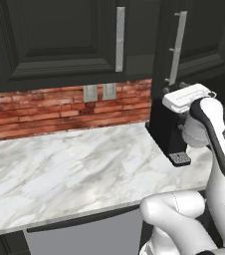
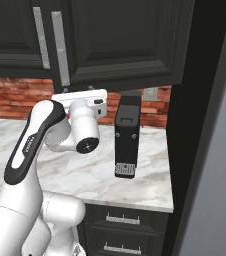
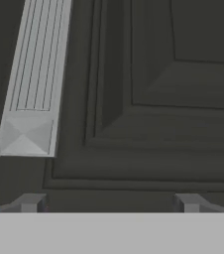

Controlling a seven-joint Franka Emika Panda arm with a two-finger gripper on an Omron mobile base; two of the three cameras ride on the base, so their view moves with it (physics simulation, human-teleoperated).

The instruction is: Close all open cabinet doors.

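Two matte-black cabinet doors hang above the counter. The left door (image 1: 59, 35) lies flat in the cabinet face, with its silver bar handle (image 1: 120, 39) upright. The right door (image 1: 204, 35) (image 2: 125, 40) stands swung out at an angle, its handle (image 1: 176, 47) (image 2: 60, 47) tilted toward me. My gripper (image 1: 174, 87) (image 2: 78, 91) is just under this door's lower edge, near the handle's bottom end. In the hand view the door's recessed panel (image 3: 148, 99) is very close, the handle (image 3: 32, 84) at the upper left. The gripper (image 3: 110, 203) is open, with nothing between its fingertips (image 3: 29, 202).
A black boxy coffee machine (image 1: 167, 129) (image 2: 127, 135) stands on the marble counter (image 1: 69, 174) beyond my hand. A brick backsplash (image 1: 59, 109) with two outlets runs behind. A tall dark side panel (image 2: 200, 125) bounds the counter on the right; base drawers (image 2: 120, 230) sit below.
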